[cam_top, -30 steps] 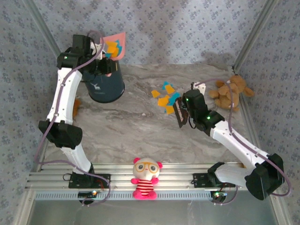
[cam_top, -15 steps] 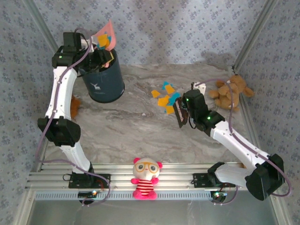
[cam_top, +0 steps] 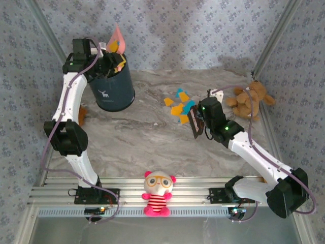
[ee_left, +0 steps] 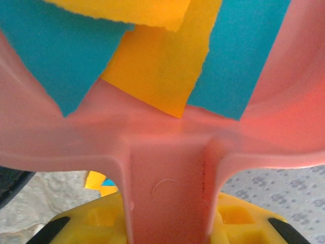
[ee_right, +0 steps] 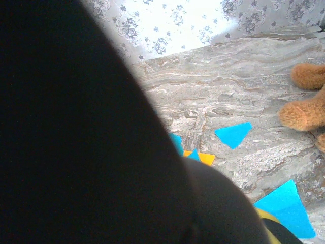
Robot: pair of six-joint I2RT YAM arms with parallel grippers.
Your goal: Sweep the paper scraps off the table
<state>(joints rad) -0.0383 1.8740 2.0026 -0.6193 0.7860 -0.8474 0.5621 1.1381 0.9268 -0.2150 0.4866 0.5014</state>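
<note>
I see the left gripper (cam_top: 105, 62) clenched on the pink dustpan (cam_top: 117, 41), tipped over the bin (cam_top: 112, 90) at 11 o'clock to dump its paper scraps (ee_left: 157, 66), while the right gripper (cam_top: 200, 121), clamped on a dark brush (cam_top: 193, 125), sits beside more on the table (cam_top: 142, 140) at 1 o'clock.

Orange-yellow and teal-blue paper scraps (cam_top: 180, 105) dot the grey-white marbled bench (cam_top: 147, 137), and more fill the pink dustpan (ee_left: 167, 173). The bin (cam_top: 112, 91) is dark blue with a white deer, the brush (cam_top: 193, 124) black, the teddy bear (cam_top: 249, 100) brown, the doll (cam_top: 158, 195) pink-and-white striped, and the walls (cam_top: 203, 30) blue-grey floral.
</note>
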